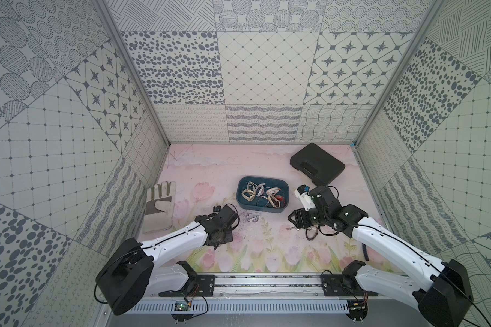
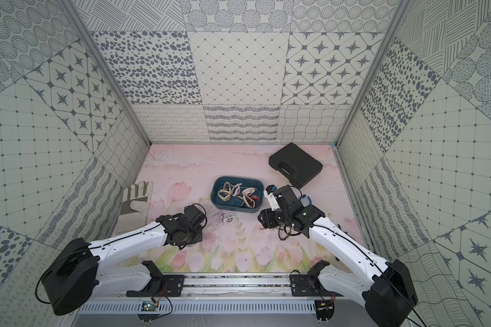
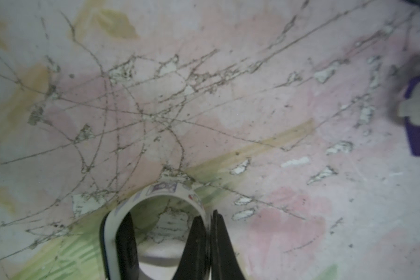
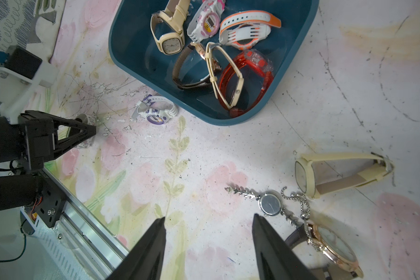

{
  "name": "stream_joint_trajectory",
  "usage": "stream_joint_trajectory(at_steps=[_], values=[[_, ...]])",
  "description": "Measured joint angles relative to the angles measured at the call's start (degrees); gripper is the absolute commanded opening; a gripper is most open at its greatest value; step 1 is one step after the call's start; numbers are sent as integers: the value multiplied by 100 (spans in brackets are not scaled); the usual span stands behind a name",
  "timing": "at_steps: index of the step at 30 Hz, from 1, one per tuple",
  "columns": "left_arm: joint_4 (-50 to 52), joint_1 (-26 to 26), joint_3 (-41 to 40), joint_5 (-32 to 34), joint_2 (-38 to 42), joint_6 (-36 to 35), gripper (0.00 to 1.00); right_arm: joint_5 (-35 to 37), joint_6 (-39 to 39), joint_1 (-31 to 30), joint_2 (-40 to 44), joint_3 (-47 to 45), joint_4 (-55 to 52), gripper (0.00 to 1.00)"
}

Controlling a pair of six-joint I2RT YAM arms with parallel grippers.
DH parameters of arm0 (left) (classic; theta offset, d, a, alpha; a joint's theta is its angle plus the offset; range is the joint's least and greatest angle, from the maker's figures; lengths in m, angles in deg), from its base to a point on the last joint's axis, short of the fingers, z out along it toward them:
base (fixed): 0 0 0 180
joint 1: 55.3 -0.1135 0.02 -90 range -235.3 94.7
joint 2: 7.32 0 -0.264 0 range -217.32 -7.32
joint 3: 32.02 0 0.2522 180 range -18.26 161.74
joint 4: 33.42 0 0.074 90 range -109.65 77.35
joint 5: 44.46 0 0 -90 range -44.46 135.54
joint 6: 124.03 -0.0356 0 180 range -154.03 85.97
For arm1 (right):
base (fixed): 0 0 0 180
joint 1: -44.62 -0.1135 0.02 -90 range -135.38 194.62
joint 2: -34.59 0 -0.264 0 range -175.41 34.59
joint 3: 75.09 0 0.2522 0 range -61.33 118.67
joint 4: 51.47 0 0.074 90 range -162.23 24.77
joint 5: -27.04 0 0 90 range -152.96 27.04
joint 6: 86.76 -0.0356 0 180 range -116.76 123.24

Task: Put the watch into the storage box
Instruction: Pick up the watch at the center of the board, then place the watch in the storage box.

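My left gripper point(image 3: 209, 218) is shut on the white printed band of a watch point(image 3: 160, 194), low over the mat. One finger sits inside the band's loop and one outside. In the right wrist view the left gripper point(image 4: 92, 131) pinches that watch point(image 4: 84, 119) left of the storage box point(image 4: 121, 48). The dark teal storage box point(image 1: 240, 189) point(image 2: 213, 192) holds several watches. A white and purple watch point(image 1: 253, 218) point(image 4: 155, 112) lies on the mat in front of the box. My right gripper point(image 4: 207, 220) point(image 1: 294, 219) hangs open and empty.
A cream watch point(image 4: 337, 174), a silver chain watch point(image 4: 270, 202) and a rose-gold watch point(image 4: 332, 244) lie by the right gripper. A flat black case point(image 1: 316, 164) sits at the back right, a work glove point(image 1: 159, 206) at the left. The arms' rail point(image 1: 267, 283) runs along the front.
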Motion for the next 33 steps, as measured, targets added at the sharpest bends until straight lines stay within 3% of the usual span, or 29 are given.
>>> stream_joint_trajectory(at_steps=[5,13,24,33], values=[[114,0,590,-131,232,-256,0,118,-127,-94,-262,-2,-133,62],[452,-31,2098,-317,20,-925,0,1204,-560,-66,-299,-2,-702,61],[422,-660,4358,-968,-1875,-1853,0,1414,-761,468,-1010,98,-387,61],[459,-750,5740,-1296,-3589,-2315,0,1335,-743,741,-1005,116,-267,60]])
